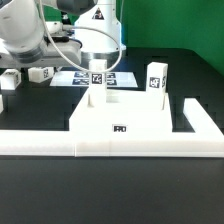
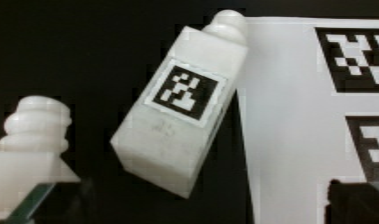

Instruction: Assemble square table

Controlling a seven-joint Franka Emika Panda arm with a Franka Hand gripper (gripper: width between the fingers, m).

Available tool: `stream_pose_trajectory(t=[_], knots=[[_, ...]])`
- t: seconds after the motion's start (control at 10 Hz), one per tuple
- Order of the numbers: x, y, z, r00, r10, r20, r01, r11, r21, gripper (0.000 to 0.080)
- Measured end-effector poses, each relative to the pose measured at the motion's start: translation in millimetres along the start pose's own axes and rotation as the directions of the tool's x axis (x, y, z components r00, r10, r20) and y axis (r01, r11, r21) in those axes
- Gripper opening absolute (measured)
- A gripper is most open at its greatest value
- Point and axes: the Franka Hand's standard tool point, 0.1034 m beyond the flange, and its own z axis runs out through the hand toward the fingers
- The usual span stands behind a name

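Nearest in the exterior view: L-shaped rail (image 1: 110, 147) runs across the front and turns back at the exterior view's right. The square tabletop panel (image 1: 130, 112) lies flat just behind it, apparently against it, w/ its small tag (image 1: 120, 128) near the front edge. Two legs already stand upright in the panel, so the job looks about half done.

At the panel's far edge a tagged white post (image 1: 97, 90) (image 1: 97, 66) stands to the right of the gripper. It's on the panel.

Wrist view: a tagged leg (image 2: 182, 100) lies tilted on the black table, screw tip toward the marker board (image 2: 301, 110), its side along the board's edge. A second leg (image 2: 33, 135) is just beside it, ribbed screw end showing. Fingertips (image 2: 29, 198) stand spread wide to either side w/ nothing between them, so no grip.

Step in hand, I judge: reach for a leg. Next move calls for lining the jaws across the tilted leg's body, dropping straight down, then closing w/o nudging the neighbour.

Further back: another leg (image 1: 157, 78) stands upright on the panel's right side. Two more tagged white parts (image 1: 42, 72), prob. legs, sit far left.

Surface is a matte black table (image 1: 40, 190). Behind it is a green backdrop (image 1: 190, 30).
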Motion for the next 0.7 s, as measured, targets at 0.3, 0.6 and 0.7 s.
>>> stream_pose_trajectory(t=[0.3,0.6,0.7], knots=[[0.4,0.0,-0.3,1.000,-0.011,-0.002,0.011,1.000,-0.001,0.0649],[0.5,-0.2,-0.3,1.000,-0.011,-0.002,0.011,1.000,-0.001,0.0649],[0.8,-0.9,0.1,1.000,-0.012,-0.001,0.012,1.000,-0.002,0.0649]])
